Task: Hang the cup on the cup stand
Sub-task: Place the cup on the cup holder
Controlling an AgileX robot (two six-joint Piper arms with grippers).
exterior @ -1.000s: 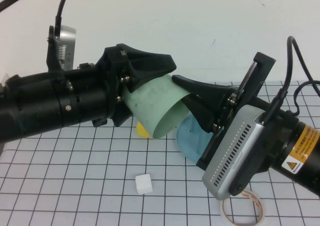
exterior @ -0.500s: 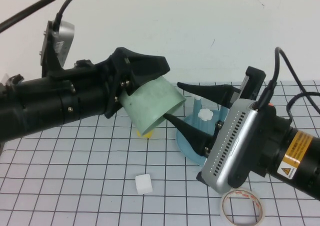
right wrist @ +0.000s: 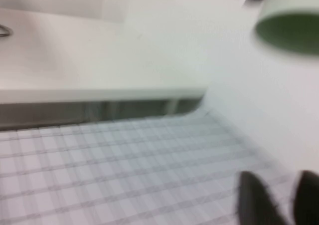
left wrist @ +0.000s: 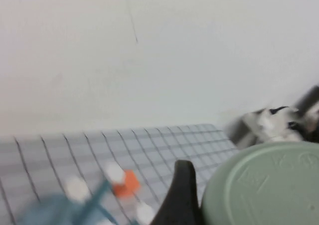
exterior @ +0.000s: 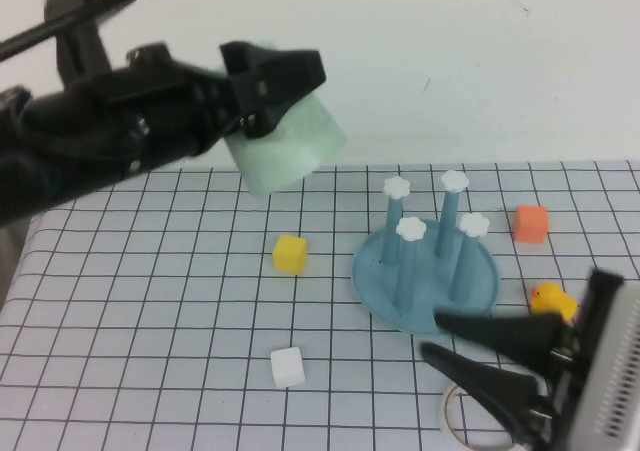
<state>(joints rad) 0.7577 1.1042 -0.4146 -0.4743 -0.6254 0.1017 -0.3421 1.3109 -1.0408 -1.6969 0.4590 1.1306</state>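
My left gripper point(exterior: 288, 106) holds the pale mint-green cup point(exterior: 300, 156) tilted, high above the mat, up and to the left of the cup stand. In the left wrist view the cup's base point(left wrist: 264, 185) sits against one black finger point(left wrist: 179, 195). The cup stand point(exterior: 470, 291), a teal dish with four blue pegs and white flower caps, stands on the mat at centre right. My right gripper point(exterior: 433, 335) is open and empty, high above the mat at the front right, just in front of the stand. The right wrist view shows the cup's mouth point(right wrist: 291, 23) far off.
A yellow block point(exterior: 290, 254) and a white cube point(exterior: 287, 368) lie left of the stand. An orange block point(exterior: 531, 223) and a yellow duck point(exterior: 550, 299) lie to its right. A tape ring point(exterior: 452, 416) lies at the front, under the right gripper.
The right gripper has drawn back from the cup to the front right and down a little. The left gripper has lifted the cup up and leftward. The stand now shows in full.
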